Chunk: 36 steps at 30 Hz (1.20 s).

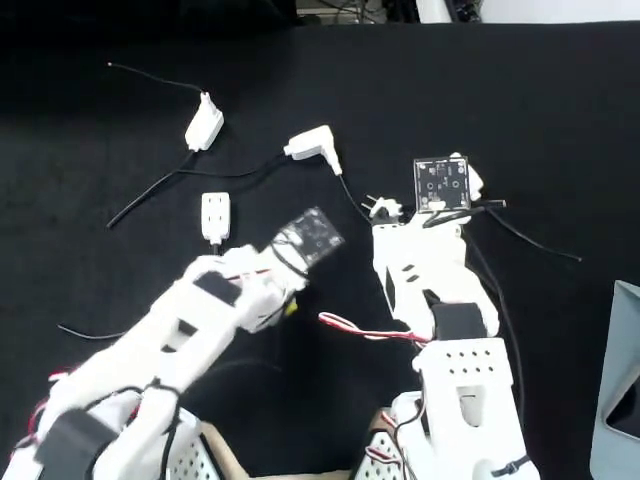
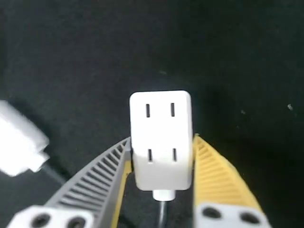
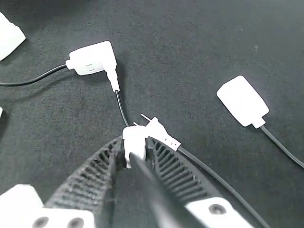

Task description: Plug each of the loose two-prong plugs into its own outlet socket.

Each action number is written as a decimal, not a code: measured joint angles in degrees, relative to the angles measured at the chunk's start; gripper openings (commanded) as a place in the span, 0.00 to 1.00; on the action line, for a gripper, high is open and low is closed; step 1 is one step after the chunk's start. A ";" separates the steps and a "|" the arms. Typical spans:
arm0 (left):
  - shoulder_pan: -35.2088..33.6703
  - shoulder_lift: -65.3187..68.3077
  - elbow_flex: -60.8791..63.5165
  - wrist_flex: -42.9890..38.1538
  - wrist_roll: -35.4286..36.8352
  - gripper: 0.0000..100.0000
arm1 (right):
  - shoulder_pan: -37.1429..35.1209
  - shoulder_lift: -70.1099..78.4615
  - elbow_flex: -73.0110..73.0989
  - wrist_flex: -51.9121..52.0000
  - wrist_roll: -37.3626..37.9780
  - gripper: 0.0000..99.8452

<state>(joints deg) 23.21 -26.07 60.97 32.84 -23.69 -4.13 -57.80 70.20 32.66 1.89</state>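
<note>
A white outlet socket block (image 2: 161,137) with two pairs of slots sits between my left gripper's (image 2: 161,190) grey and yellow fingers, which are opening at its cable end. In the high view this block (image 1: 215,213) is hidden under the left gripper (image 1: 214,255). My right gripper (image 3: 135,156) is shut on a small white two-prong plug (image 3: 134,140); a second small plug (image 3: 161,133) with bare prongs rests against it. From above, the right gripper (image 1: 385,215) and its plug (image 1: 383,207) are near the middle.
An angled white socket (image 1: 310,143) (image 3: 92,58) lies beyond the right gripper. A white adapter (image 1: 203,125) lies at the back left. Another flat white block (image 3: 242,100) on a cable lies nearby. Black cables cross the cloth. A grey bin (image 1: 620,390) stands at the right edge.
</note>
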 measured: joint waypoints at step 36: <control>-40.88 -72.70 30.95 24.62 9.41 0.26 | -21.36 26.20 -18.20 12.31 7.47 0.01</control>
<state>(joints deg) -17.67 -98.77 91.91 57.45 -14.29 -25.49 -31.60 52.00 44.97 9.36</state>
